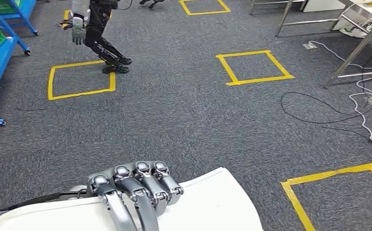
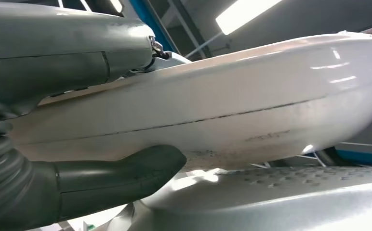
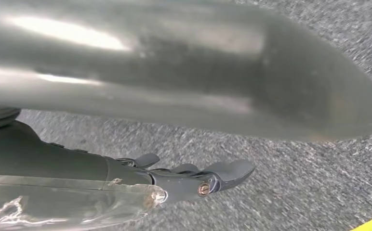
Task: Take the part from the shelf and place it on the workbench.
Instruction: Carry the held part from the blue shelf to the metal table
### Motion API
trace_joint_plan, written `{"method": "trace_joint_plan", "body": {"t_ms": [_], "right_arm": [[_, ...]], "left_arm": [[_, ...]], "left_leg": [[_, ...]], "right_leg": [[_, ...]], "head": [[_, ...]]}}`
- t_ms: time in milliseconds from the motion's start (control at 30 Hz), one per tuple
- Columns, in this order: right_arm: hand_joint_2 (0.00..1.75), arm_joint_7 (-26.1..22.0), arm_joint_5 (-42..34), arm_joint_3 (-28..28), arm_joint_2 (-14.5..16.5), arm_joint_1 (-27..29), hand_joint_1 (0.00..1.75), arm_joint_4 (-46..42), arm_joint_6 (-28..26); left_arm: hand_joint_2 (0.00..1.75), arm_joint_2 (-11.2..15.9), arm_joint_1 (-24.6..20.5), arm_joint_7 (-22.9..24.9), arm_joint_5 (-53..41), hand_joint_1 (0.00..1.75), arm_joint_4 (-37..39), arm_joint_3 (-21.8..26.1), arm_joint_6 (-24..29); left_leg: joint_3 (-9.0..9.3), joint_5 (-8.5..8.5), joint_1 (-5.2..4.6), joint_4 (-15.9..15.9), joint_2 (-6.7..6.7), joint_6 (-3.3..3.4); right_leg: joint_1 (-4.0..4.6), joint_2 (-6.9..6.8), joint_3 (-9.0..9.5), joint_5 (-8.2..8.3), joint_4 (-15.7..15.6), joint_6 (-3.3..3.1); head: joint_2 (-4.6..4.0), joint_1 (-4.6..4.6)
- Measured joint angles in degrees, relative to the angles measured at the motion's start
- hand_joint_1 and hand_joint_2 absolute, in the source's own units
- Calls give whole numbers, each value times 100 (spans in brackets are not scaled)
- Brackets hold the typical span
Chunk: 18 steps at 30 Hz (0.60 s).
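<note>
**Carrying the part: keep the grip firm until the worktop is reached**

The left hand (image 1: 135, 192) grips the white part (image 1: 208, 207), a broad, smooth moulded panel held low and near the robot's body. In the head view its fingers (image 1: 148, 185) curl over the part's near-left edge; in the left wrist view the thumb (image 2: 126, 171) presses from the opposite face, so the part is clamped between them. The right hand (image 3: 193, 180) hangs over the grey carpet (image 1: 184, 110) with its fingers loosely apart, holding nothing.

The part appears to be off the shelf and in transit. A metal-legged worktop (image 1: 367, 19) stands at the far right, likely the goal. The panel is wide and glossy and held at one edge, so it could swing or slip; steady walking and a level wrist would help. Loose cables (image 1: 338, 113) on the floor near that worktop are a trip risk. Another robot (image 1: 95, 33) stands far left, well apart.
</note>
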Motion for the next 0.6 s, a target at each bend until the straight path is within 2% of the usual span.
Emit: {"method": "trace_joint_plan", "body": {"t_ms": [33,67,100,133,167,233,267,300,333,367,433,467,500,567,600], "right_arm": [[0,-18,-53,1,0,15,0,1,39],[0,-33,-111,0,1,31,0,2,78],[0,-48,-171,-2,2,39,0,3,118],[0,-63,-230,-5,3,35,0,4,157],[0,-75,-277,-8,4,24,0,4,187],[0,-86,-324,-12,5,1,0,6,218],[0,-86,-331,-13,6,0,0,7,225],[0,-87,-336,-15,7,3,0,8,227],[0,-87,-344,-18,7,7,0,8,232],[0,-89,-365,-22,7,7,0,8,252],[0,-91,-426,-34,9,-14,0,8,332],[0,-89,-459,-40,12,-26,0,9,379],[0,-85,-487,-45,16,-35,0,10,418],[0,-78,-564,-60,22,-37,0,11,477],[0,-80,-618,-76,23,-37,0,11,503]], "left_arm": [[175,0,-4,-2,4,175,3,-8,-23],[175,-3,-8,-5,8,175,5,-15,-41],[175,-9,-13,-8,13,175,7,-19,-55],[175,-14,-16,-10,21,175,9,-21,-65],[175,-16,-19,-11,30,175,12,-21,-73],[175,-11,-16,-12,44,175,20,-21,-83],[175,-8,-15,-12,48,175,26,-21,-86],[175,-6,-14,-12,49,175,31,-21,-87],[175,-7,-14,-13,50,175,34,-21,-87],[175,-8,-14,-13,43,175,36,-21,-87],[175,-11,-14,-15,10,175,37,-21,-85],[175,-12,-15,-15,-7,175,37,-22,-85],[175,-12,-15,-16,-18,175,37,-22,-85],[175,-17,-15,-16,-28,175,38,-24,-86],[175,-21,-16,-17,-41,175,38,-24,-85]], "left_leg": [[-6,3,-3,-11,37,42],[-4,13,-3,-23,83,82],[1,23,-1,-33,134,124],[5,30,-1,-44,193,161],[7,28,-12,-45,252,186],[9,15,-43,-42,374,220],[13,9,-55,-40,434,228],[21,1,-63,-37,490,231],[34,-8,-66,-35,542,227],[54,-23,-68,-33,590,214],[86,-57,-103,-22,673,166],[94,-68,-122,-16,710,143],[97,-71,-138,-16,743,122],[105,-81,-132,-26,805,81],[95,-128,-121,10,758,48]], "right_leg": [[-14,36,-19,20,-24,39],[-17,2,-34,17,-23,69],[-10,-94,-75,-31,46,89],[4,-226,-165,-138,225,99],[20,-378,-303,-304,530,101],[33,-514,-646,-636,1275,101],[34,-532,-743,-697,1505,99],[36,-544,-730,-647,1516,95],[37,-567,-605,-505,1306,89],[39,-632,-391,-318,929,82],[70,-817,-28,-104,270,44],[81,-869,51,-76,112,15],[96,-863,54,-94,83,-20],[90,-753,28,-79,79,-88],[81,-703,25,-73,74,-121]], "head": [[1,1],[1,1],[1,15],[1,32],[1,50],[0,69],[-1,68],[0,68],[1,67],[1,68],[1,68],[0,65],[-1,64],[0,61],[0,61]]}}
